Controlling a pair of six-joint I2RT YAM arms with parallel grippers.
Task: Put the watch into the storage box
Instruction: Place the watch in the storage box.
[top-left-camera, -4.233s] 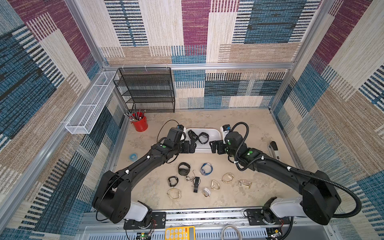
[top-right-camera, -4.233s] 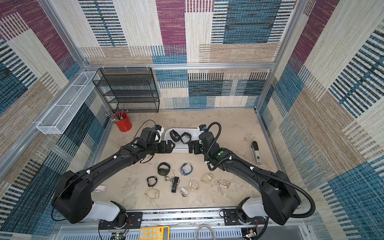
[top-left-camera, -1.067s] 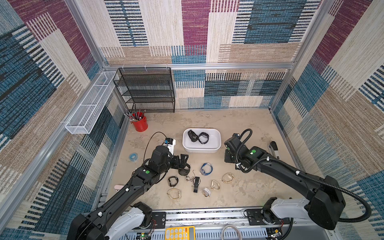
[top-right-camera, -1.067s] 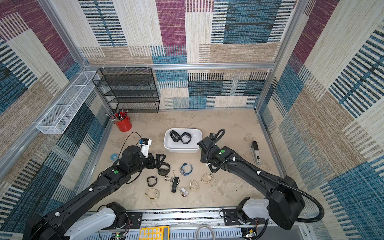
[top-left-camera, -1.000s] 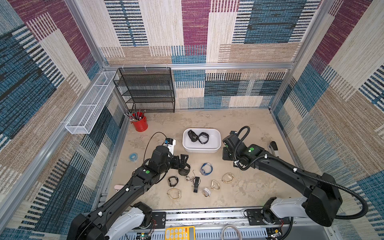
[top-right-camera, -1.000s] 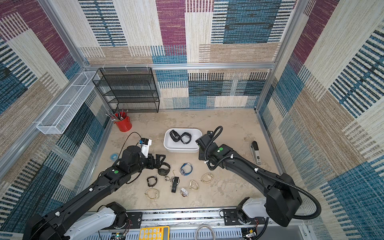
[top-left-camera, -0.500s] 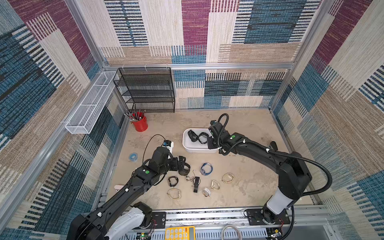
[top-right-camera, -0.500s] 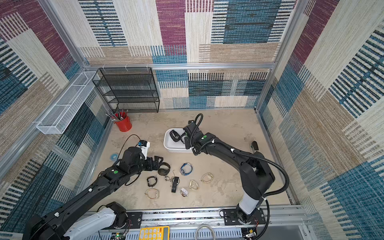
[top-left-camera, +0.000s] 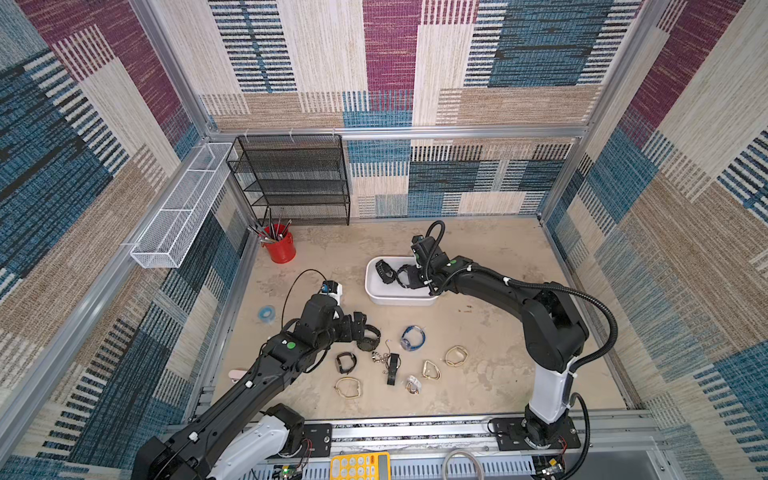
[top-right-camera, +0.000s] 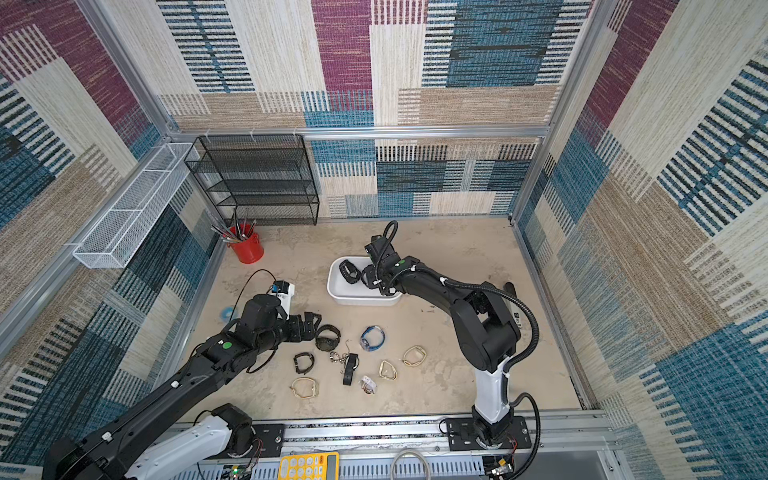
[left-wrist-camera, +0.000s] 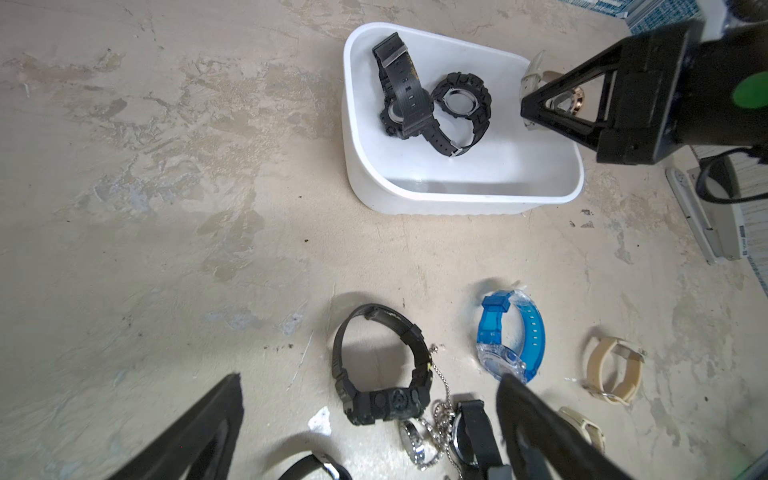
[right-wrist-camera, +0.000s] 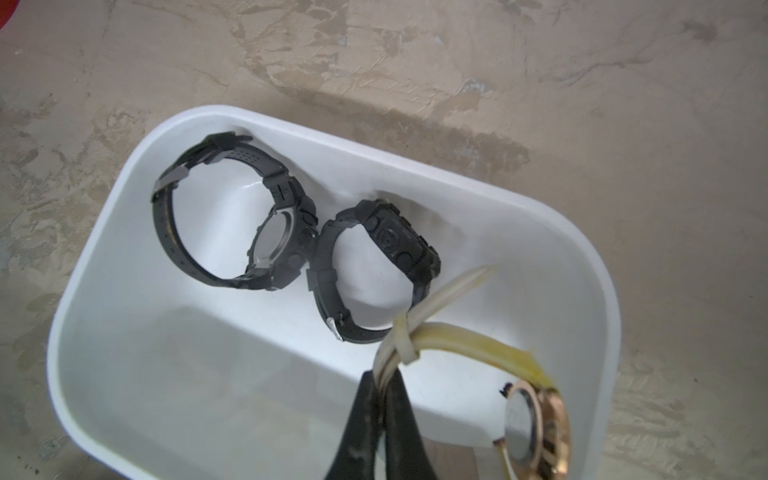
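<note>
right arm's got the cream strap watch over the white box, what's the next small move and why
Probably open the right gripper and let the cream-strap watch drop. Its jaws are shut on the strap, and the watch hangs over the storage box, near one end, beside the two black watches already inside, so release should land it in.

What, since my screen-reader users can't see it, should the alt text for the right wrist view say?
The right gripper, fingers shut on the cream strap of a rose-gold watch, holds it over the white storage box. A black watch and a second black watch lie side by side inside the box, on a mottled beige tabletop.
</note>
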